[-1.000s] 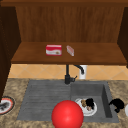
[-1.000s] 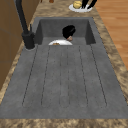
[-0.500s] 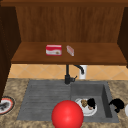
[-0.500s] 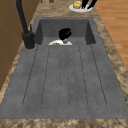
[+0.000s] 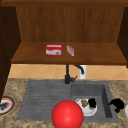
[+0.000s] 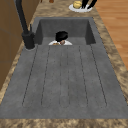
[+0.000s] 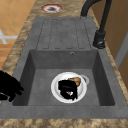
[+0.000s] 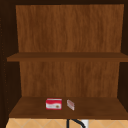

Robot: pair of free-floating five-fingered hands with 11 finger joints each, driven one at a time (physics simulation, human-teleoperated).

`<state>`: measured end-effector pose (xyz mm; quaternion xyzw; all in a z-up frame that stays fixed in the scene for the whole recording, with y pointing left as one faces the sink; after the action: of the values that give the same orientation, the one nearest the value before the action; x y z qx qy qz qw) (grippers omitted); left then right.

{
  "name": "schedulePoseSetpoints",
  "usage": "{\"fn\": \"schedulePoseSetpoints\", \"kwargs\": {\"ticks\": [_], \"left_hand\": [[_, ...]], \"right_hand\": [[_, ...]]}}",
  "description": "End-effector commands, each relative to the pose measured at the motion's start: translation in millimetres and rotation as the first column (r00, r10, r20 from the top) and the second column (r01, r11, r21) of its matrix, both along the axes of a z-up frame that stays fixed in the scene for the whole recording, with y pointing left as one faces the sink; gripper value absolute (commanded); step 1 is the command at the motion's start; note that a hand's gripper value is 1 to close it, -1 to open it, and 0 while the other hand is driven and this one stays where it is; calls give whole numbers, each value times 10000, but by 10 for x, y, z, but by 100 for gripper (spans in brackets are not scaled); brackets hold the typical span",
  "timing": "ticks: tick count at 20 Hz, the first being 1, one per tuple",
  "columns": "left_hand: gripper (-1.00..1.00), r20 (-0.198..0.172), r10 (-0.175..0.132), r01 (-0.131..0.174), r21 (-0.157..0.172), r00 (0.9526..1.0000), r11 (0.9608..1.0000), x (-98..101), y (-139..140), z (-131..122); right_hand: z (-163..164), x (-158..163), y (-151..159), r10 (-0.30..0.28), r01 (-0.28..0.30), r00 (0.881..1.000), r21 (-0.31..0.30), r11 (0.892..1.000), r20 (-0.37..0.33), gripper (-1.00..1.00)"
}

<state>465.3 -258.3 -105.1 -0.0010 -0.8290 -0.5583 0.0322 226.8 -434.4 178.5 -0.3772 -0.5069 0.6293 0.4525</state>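
A white plate (image 5: pixel 86 110) lies on the floor of the sink basin (image 7: pixel 37 82), with a brown piece of food (image 7: pixel 75 80) on it. My left hand (image 5: pixel 92 102) is down on that plate, right beside the food; it also shows as a dark hand (image 7: pixel 67 89) in the right side view and a hand (image 6: pixel 61 35) low in the basin in the left side view. My right hand (image 5: pixel 117 104) hovers over the counter just right of the basin, fingers relaxed, next to a second plate (image 6: pixel 79 8) that carries yellow food.
A black faucet (image 5: pixel 68 75) stands behind the sink. The ribbed drainboard (image 6: pixel 65 75) lies left of the basin. A red ball (image 5: pixel 67 115) sits in the front view's foreground. A red-rimmed plate (image 5: pixel 5 105) is at far left. The shelf holds a red box (image 5: pixel 53 50) and a small packet (image 5: pixel 70 50).
The left hand has shifted toward the faucet and down onto the plate in the basin. The right hand stays where it was.
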Motion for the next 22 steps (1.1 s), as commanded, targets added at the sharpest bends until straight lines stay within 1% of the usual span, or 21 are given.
{"fn": "schedulePoseSetpoints", "kwargs": {"ticks": [1,2,3,4,5,6,7,8,9,10,11,12,14,16,18,20,22], "left_hand": [[100,83,-898,893,497,9959,9948,147,-9,-264],[100,237,-953,939,527,9952,9942,198,-23,-260],[100,480,-1022,998,500,9936,9937,238,-45,-242],[100,841,-1021,991,383,9912,9943,219,-62,-193],[100,1076,-897,868,315,9901,9957,164,-73,-141],[-100,1180,-801,765,346,9898,9965,141,-78,-89],[-100,1684,-780,690,585,9826,9959,41,-74,-24],[-100,1758,-677,565,681,9821,9961,17,-84,27],[-100,1735,-548,421,756,9833,9962,3,-86,61],[-100,1573,-416,290,814,9867,9963,11,-89,77],[-100,1388,-472,342,946,9892,9949,9,-104,96],[-100,1138,-418,310,951,9926,9950,20,-103,120],[-100,1221,-318,204,937,9920,9954,31,-98,156],[-100,1304,-225,91,1019,9912,9948,46,-130,220],[-100,1252,-217,94,983,9919,9951,55,-124,278],[-100,1036,-241,142,956,9943,9953,57,-120,366],[-100,923,-251,169,880,9954,9960,56,-116,447]], "right_hand": [[0,0,0,0,0,10000,0,10000,0,0],[0,0,0,0,0,10000,0,10000,0,0],[0,0,0,0,0,10000,0,10000,0,0],[0,0,0,0,0,10000,0,10000,0,0],[0,0,0,0,0,10000,0,10000,0,0],[0,0,0,0,0,10000,0,10000,0,0],[0,0,0,0,0,10000,0,10000,0,0],[0,0,0,0,0,10000,0,10000,0,0],[0,0,0,0,0,10000,0,10000,0,0],[0,0,0,0,0,10000,0,10000,0,0],[0,0,0,0,0,10000,0,10000,0,0],[0,0,0,0,0,10000,0,10000,0,0],[0,0,0,0,0,10000,0,10000,0,0],[0,0,0,0,0,10000,0,10000,0,0],[0,0,0,0,0,10000,0,10000,0,0],[0,0,0,0,0,10000,0,10000,0,0],[0,0,0,0,0,10000,0,10000,0,0]]}}
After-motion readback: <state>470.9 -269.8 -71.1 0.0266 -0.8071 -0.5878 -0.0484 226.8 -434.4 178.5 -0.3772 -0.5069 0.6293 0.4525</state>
